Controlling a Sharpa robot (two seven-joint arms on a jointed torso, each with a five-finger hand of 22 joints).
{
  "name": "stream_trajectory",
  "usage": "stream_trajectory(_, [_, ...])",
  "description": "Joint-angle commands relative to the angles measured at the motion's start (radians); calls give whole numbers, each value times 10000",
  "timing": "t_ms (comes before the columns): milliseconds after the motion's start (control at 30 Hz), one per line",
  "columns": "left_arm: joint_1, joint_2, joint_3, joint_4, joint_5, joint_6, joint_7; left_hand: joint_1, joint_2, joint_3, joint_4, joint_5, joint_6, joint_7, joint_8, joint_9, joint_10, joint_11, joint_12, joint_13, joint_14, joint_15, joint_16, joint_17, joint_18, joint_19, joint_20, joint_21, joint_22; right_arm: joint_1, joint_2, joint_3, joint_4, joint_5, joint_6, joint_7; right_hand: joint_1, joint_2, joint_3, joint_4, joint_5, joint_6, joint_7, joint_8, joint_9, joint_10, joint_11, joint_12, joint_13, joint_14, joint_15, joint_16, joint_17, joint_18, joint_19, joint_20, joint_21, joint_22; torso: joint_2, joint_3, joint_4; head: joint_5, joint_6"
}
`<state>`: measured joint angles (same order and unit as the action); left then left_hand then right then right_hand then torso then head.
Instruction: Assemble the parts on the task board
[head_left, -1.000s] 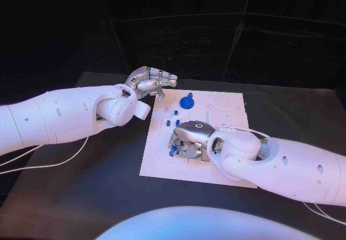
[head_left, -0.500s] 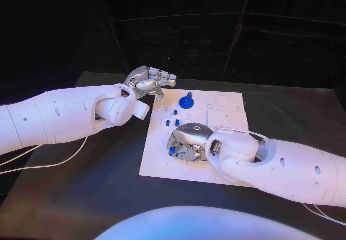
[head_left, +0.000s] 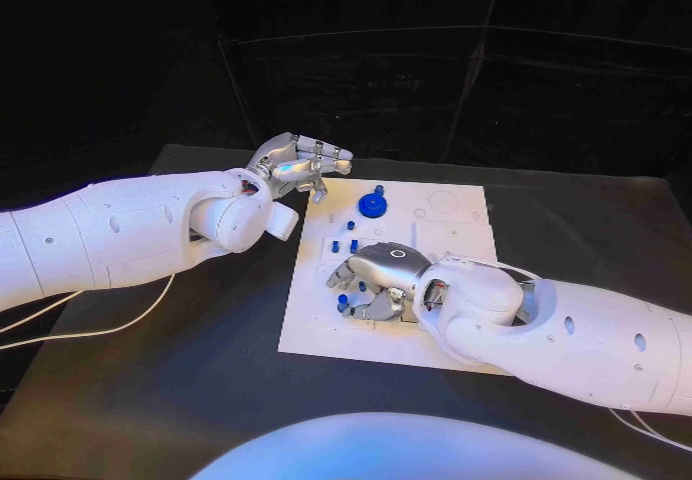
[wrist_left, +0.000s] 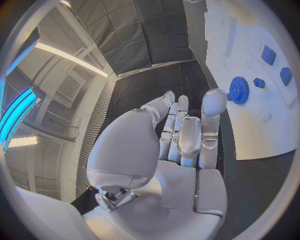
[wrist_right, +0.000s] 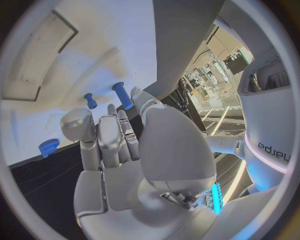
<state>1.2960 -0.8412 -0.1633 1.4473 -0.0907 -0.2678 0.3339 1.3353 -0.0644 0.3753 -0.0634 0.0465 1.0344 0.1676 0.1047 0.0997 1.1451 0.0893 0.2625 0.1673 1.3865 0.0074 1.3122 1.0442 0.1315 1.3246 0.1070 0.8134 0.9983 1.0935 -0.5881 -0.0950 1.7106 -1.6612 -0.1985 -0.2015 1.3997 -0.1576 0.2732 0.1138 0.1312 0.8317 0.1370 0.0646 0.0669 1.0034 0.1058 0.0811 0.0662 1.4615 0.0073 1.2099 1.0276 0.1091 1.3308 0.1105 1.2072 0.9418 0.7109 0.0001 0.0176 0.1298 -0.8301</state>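
Note:
The white task board (head_left: 454, 235) lies in the middle of the black table. A blue gear (head_left: 374, 205) stands near its far edge, and the left wrist view shows the gear (wrist_left: 239, 90) too. Two small blue pegs (head_left: 342, 244) stand closer in, the same pegs (wrist_right: 123, 95) that rise just beyond my right fingertips. My right hand (head_left: 378, 280) is bent down over the board's left half, fingers close together with nothing seen in them. A round blue piece (head_left: 342, 298) lies at its fingertips. My left hand (head_left: 300, 160) hovers off the board's far left corner, fingers curled and empty.
Bare black table (head_left: 173, 380) surrounds the board on all sides. A white cable (head_left: 87, 325) trails under my left arm. Recesses and outlines mark the board's right half (head_left: 459, 205). Dark panels stand behind the table.
My right hand has shifted slightly over the board's left half, and its fingertips have moved a little around the round blue piece. My left hand has stayed where it was.

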Motion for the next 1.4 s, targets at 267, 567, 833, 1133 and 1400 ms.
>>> stream_trajectory(267, [14,-59,7,36,29,149,-19,3,54,-31,-31,21,-59,13,35,-16,-77,-11,62,13,-61,-11,-47,-11,175,-53,-17,-32,-13,18,-1510,14,1018,1266,-2426,752,35,334,-568,68,647,843,259,429,212,745,-126,1133,223,176,-14,228,314,-2,296,-30,297,515,-29,-9,-23,-319,133])
stream_trajectory(567, [14,-199,1,80,29,133,-37,3,54,-31,-31,21,-59,13,35,-16,-77,-11,62,13,-61,-11,-47,-11,175,-53,-17,-32,-13,366,-3625,55,1941,3922,-2859,-19,-878,300,-1429,617,1709,2410,-434,1396,566,3445,-950,5724,3693,520,-647,1291,1654,-338,1124,-561,1562,2441,-94,30,-207,-1021,384])
stream_trajectory(833, [12,-272,-6,123,29,171,-47,8,69,-58,-30,21,-74,17,51,-20,-110,-6,99,30,-79,-6,-57,-55,181,-61,-13,-76,-44,424,-4851,47,2104,3954,-1879,-1429,-1447,612,-2409,1074,1644,2254,-458,1764,1157,3316,-955,10801,9583,635,-695,1958,2582,-473,1337,-662,1973,3128,-111,54,-332,-1375,485])
stream_trajectory(1133, [8,-289,-16,139,29,168,-18,8,69,-58,-30,21,-74,17,51,-20,-110,-6,99,30,-79,-6,-57,-55,181,-61,-13,-76,-44,387,-5299,32,2102,3082,-1066,-2831,-1671,809,-3361,1577,1361,1859,-418,1928,1642,3486,-900,11794,11062,678,-635,2277,3065,-495,1363,-596,2075,3312,-138,61,-409,-1501,459])
stream_trajectory(1400, [7,-295,-19,155,29,164,-4,8,69,-58,-30,21,-74,17,51,-20,-110,-6,99,30,-79,-6,-57,-55,181,-61,-13,-76,-44,295,-5263,21,2029,2859,-483,-3152,-1851,962,-3836,1745,1199,1772,-446,2158,2017,3614,-917,12120,11598,697,-648,2389,3239,-509,1380,-600,2120,3398,-128,58,-373,-1553,439])
